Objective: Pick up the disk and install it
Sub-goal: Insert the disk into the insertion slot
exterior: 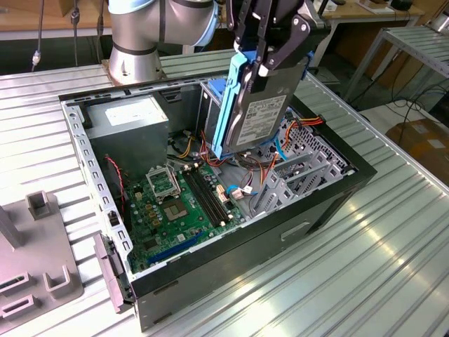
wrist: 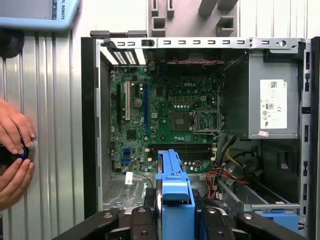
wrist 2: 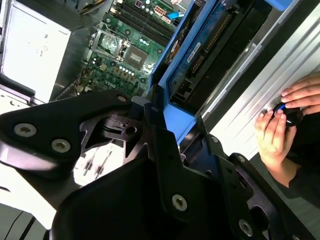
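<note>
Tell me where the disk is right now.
In the exterior view the disk hangs tilted in the gripper, over the open computer case, toward the exterior view's right of the grey power-supply box.

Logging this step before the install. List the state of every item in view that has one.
disk: held over the open case, steeply tilted, not yet seated.
gripper: jaws shut on the disk.
computer case: lying on its side, open, side panel off.
power supply: mounted in the case.
motherboard: fitted in the case, exposed.
person's hands: resting on a dark object beside the case.
</note>
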Robot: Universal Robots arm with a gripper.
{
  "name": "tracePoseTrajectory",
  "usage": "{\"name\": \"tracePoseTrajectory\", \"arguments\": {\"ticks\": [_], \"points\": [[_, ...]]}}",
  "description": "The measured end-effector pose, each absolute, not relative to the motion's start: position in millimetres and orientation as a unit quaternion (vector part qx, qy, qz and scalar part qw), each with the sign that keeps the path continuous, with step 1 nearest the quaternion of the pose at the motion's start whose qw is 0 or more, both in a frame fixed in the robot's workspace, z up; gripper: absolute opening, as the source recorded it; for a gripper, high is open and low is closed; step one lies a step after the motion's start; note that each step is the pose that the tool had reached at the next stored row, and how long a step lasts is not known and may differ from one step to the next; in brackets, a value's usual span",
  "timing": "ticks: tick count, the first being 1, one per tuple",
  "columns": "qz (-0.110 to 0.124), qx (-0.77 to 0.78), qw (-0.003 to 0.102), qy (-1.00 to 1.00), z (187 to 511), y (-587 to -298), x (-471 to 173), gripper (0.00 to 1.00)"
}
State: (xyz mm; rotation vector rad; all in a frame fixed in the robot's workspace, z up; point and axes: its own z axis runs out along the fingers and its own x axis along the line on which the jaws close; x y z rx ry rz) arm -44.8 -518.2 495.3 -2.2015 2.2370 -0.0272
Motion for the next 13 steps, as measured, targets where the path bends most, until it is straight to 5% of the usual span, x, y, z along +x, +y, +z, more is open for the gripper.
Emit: {"name": "tracePoseTrajectory", "arguments": {"ticks": [13], "points": [[-0.009, -0.701, 0.001, 0.713, 493, -523, 10, 0.37]]}}
